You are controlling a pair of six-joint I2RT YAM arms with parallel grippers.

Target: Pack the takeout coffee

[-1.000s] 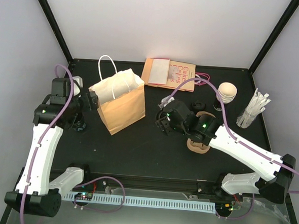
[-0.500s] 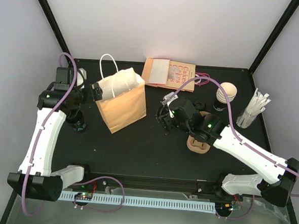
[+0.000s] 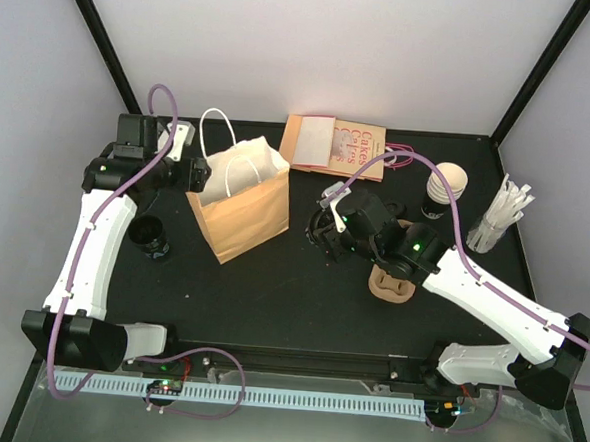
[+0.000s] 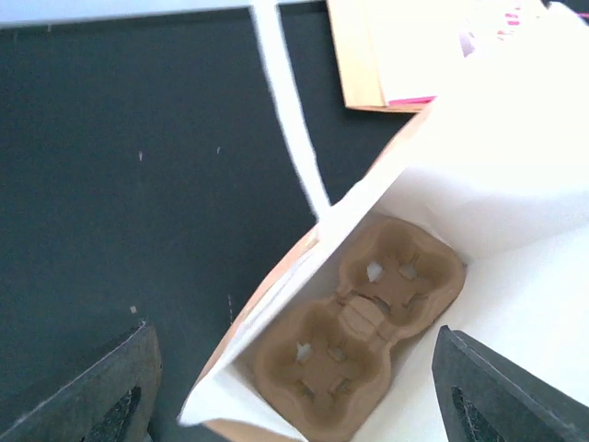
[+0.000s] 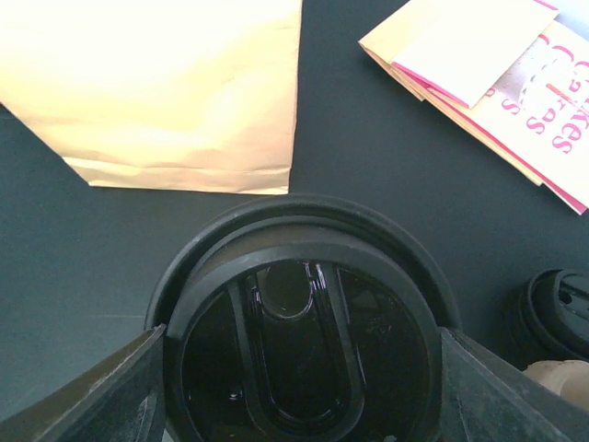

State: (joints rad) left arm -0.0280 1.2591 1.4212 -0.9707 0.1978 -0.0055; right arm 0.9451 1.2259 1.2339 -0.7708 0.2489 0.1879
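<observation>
Right wrist view: we see the takeout coffee (image 5: 304, 313) clamped in the right gripper (image 5: 302, 378), lower centre of frame, wrist pointing down. Left gripper (image 4: 290, 387) hangs spread wide over the bag (image 4: 534, 295).

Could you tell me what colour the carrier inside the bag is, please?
The carrier is brown, clearest in the left wrist view.

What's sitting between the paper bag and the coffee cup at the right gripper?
Nothing: only bare black table lies between the coffee cup and the paper bag. The right wrist view shows it, and the top view agrees.
</observation>
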